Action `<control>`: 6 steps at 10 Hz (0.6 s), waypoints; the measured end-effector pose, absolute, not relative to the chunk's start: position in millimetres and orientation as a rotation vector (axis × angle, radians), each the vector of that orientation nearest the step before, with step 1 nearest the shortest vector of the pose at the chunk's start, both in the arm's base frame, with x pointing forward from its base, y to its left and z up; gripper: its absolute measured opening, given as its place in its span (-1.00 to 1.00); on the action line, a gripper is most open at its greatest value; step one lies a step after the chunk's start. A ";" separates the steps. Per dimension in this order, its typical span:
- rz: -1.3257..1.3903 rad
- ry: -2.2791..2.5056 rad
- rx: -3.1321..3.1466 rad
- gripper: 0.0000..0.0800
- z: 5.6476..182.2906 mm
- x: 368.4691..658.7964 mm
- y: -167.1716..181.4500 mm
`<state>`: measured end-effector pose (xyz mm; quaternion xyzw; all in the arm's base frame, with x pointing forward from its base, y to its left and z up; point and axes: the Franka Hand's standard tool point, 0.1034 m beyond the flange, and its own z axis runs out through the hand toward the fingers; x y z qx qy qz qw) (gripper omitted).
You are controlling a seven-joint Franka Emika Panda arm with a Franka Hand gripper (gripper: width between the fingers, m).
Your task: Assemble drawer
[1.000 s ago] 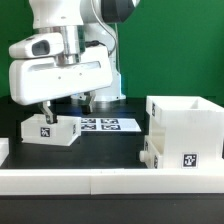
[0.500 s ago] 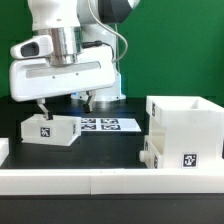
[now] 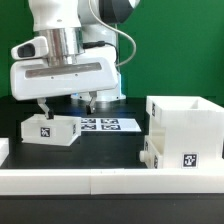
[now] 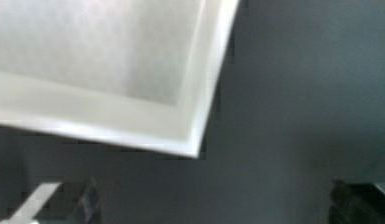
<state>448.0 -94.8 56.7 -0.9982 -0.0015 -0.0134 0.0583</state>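
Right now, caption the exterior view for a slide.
Open two-finger gripper hovers over small white plastic tray; tall white cubic shell stands apart.

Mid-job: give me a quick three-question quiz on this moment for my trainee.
1. True or false: the gripper is open and holds nothing.
2. Multiple choice: in the exterior view, the tall shell stands at A) the left, B) the right, C) the centre.
3. Fill in: nearest the gripper, at the exterior view's left, lies a white ____.

Key: 1 true, the fingers stand wide apart. 2 B. 3 small tray.
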 end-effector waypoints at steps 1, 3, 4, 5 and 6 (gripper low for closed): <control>-0.026 0.030 -3.028 0.62 53.7 437.3 -95.9; 0.003 0.125 -3.030 0.62 46.7 421.8 -90.9; 0.003 0.153 -3.035 0.62 42.5 417.3 -83.3; -0.025 0.176 -3.049 0.62 37.9 417.1 -76.3; -0.054 0.148 -3.065 0.62 30.2 415.3 -74.2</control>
